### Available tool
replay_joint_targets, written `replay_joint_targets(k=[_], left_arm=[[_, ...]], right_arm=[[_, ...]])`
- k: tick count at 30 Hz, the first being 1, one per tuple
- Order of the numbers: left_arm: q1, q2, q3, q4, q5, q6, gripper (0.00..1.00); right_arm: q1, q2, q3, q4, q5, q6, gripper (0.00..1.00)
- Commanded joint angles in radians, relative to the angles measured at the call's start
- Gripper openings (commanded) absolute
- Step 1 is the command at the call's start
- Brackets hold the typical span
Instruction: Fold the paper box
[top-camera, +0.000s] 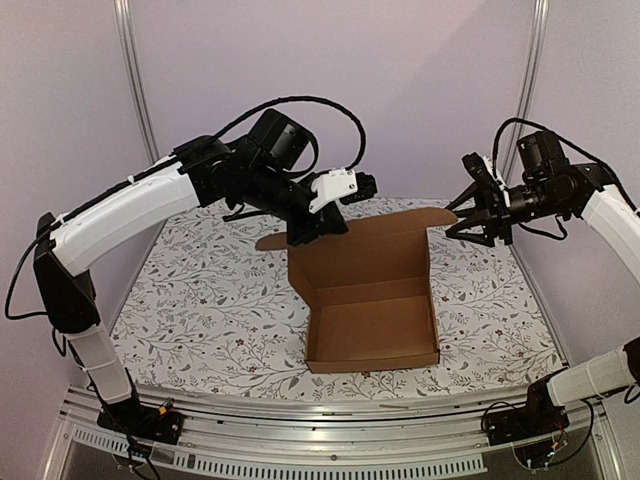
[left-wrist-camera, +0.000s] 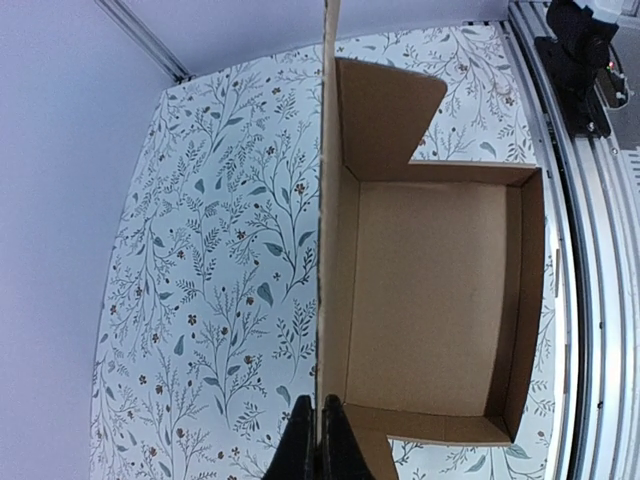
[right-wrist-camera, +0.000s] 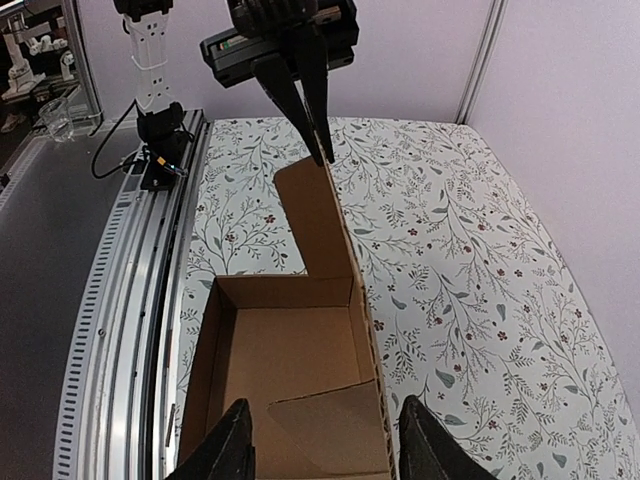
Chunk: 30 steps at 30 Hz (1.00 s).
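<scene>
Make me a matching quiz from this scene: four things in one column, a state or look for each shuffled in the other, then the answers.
Column one
1. left fingers
2. right fingers
3. box
4. table

Column two
A. floral pattern
B. spread open, gripping nothing
C. pinched shut on the lid edge
D. plain brown, lid standing upright

Pairs: 1-C, 2-B, 3-D, 4-A

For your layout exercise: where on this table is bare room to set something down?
Free: flowered cloth left of the paper box; cloth right of it; a strip between its front wall and the rail. Crowded: behind it, where the left gripper pinches the lid and the right gripper hangs open.
</scene>
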Motion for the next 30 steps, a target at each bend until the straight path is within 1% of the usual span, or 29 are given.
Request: replay_joint_targets(k=[1,3,6,10,14,16,18,20,22,24,26,30], left_arm=[[0.01,-0.008,0.012,0.01,0.017,-0.007,0.0],[0.01,-0.01,0.013,0.003,0.024,-0.006,0.0],[0.004,-0.018,0.012,-0.011,0.049,0.003,0.0],[-0.002,-0.026,0.002,-0.016,0.072,0.013,0.0],[-0.005,-0.026,0.004,-0.016,0.074,0.013,0.0],[-0.006,-0.028,0.004,-0.01,0.071,0.009,0.0],[-0.006,-0.031,0.004,-0.006,0.059,0.007,0.0],[-0.006,-0.032,0.003,0.001,0.046,0.003,0.0],[-0.006,-0.029,0.002,0.008,0.043,-0.004,0.0],[-0.006,-0.024,0.004,0.009,0.051,-0.011,0.0],[-0.006,-0.021,0.008,0.01,0.06,-0.014,0.0],[-0.006,-0.022,0.012,0.011,0.075,-0.02,0.0]], right_arm=[[0.011,-0.025,0.011,-0.053,0.032,-0.023,0.47],[0.004,-0.027,0.038,-0.056,0.062,-0.02,0.46],[-0.038,-0.013,0.094,-0.047,0.064,-0.007,0.45],[-0.072,0.047,0.156,-0.007,0.073,0.098,0.4],[-0.073,0.078,0.14,0.073,0.091,0.167,0.4],[-0.07,0.082,0.123,0.086,0.108,0.186,0.4],[-0.062,0.078,0.107,0.056,0.096,0.158,0.42],[-0.041,0.063,0.099,-0.029,0.055,0.086,0.48],[-0.018,0.053,0.107,-0.15,0.005,-0.074,0.51],[0.006,0.05,0.113,-0.223,-0.022,-0.132,0.53],[0.028,0.059,0.119,-0.247,-0.028,-0.165,0.55],[0.054,0.082,0.116,-0.213,-0.029,-0.14,0.55]])
